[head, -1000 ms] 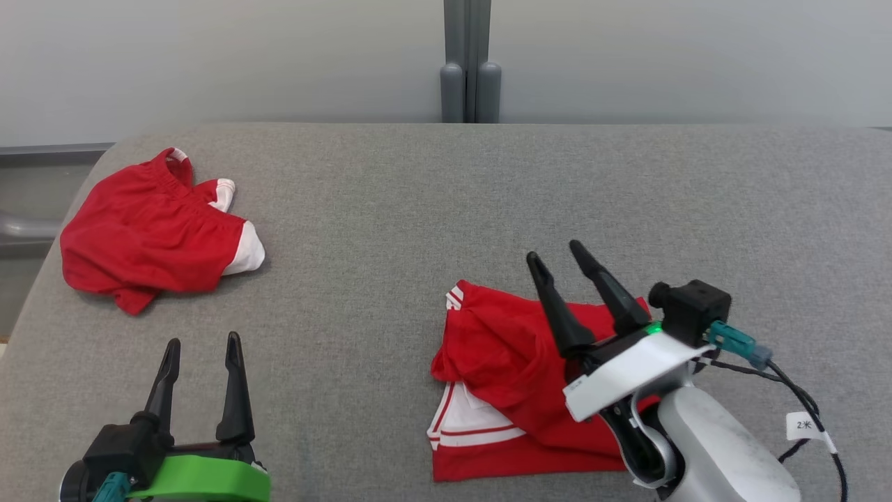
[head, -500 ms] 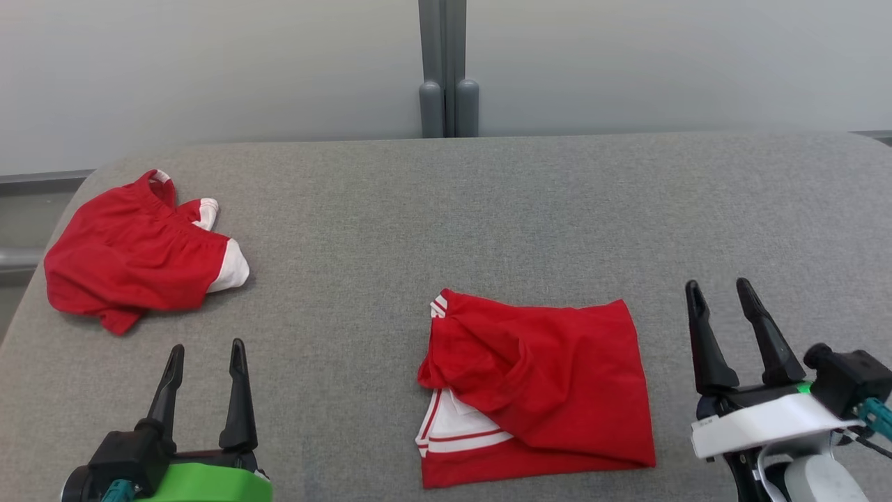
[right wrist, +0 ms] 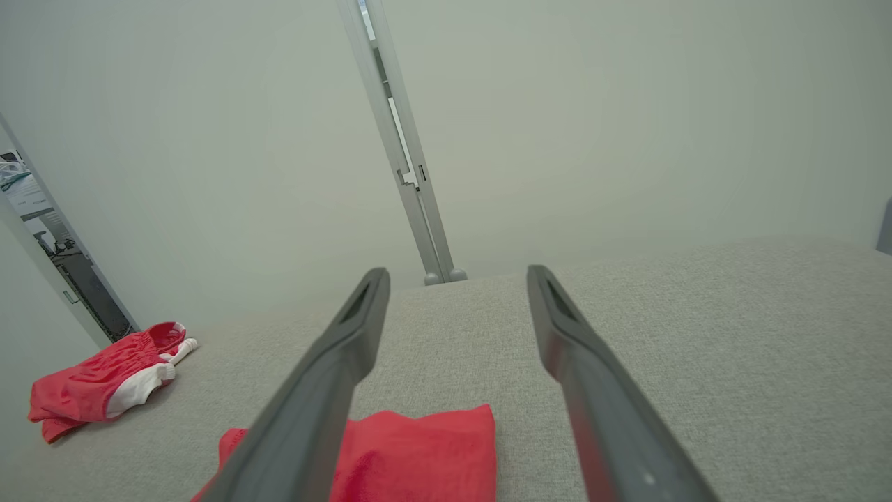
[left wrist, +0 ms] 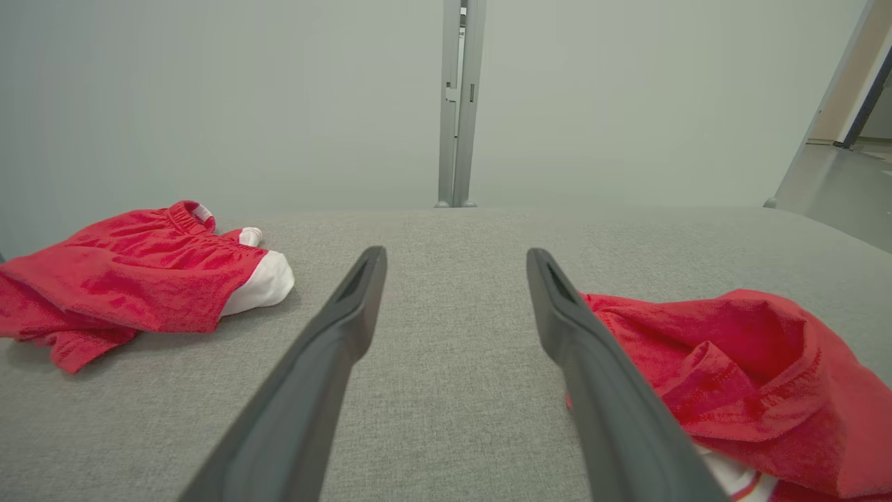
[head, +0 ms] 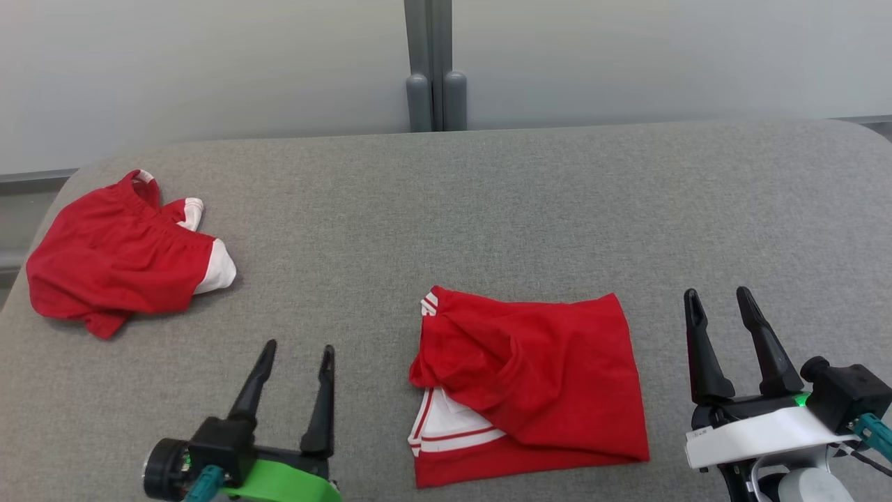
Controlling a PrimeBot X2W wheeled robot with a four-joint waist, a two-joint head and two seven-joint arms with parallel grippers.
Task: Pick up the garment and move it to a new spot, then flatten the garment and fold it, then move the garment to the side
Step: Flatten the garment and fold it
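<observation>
The folded red garment (head: 536, 376) lies near, right of centre on the grey desk (head: 488, 209), its left layers bunched. Dragged by one edge, the fold could spill open. The left gripper (head: 299, 346) and right gripper (head: 716, 291) flank it, jaws apart and empty. A second red garment (head: 118, 261) at the far left risks a mix-up.
</observation>
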